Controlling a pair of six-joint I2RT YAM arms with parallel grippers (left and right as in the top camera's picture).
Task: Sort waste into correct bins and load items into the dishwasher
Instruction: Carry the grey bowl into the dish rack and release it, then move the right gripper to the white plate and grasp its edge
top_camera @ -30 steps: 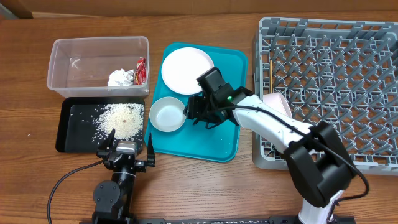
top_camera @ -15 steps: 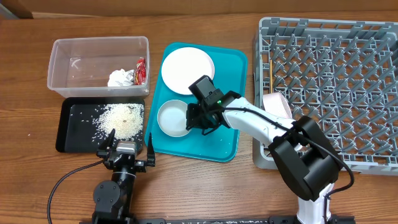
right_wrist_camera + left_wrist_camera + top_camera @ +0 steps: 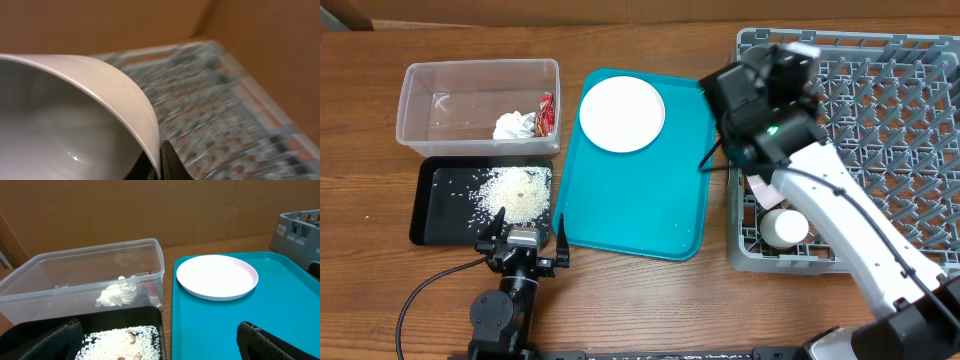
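White bowl (image 3: 75, 120), right wrist view only

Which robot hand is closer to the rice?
Left. The left gripper sits close by the rice; the right gripper is far away by the rack, pinching a bowl.

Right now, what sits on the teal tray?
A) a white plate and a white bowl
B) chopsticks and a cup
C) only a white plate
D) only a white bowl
C: the white plate lies alone at the far end of the teal tray, and nothing else rests on it in the overhead view.
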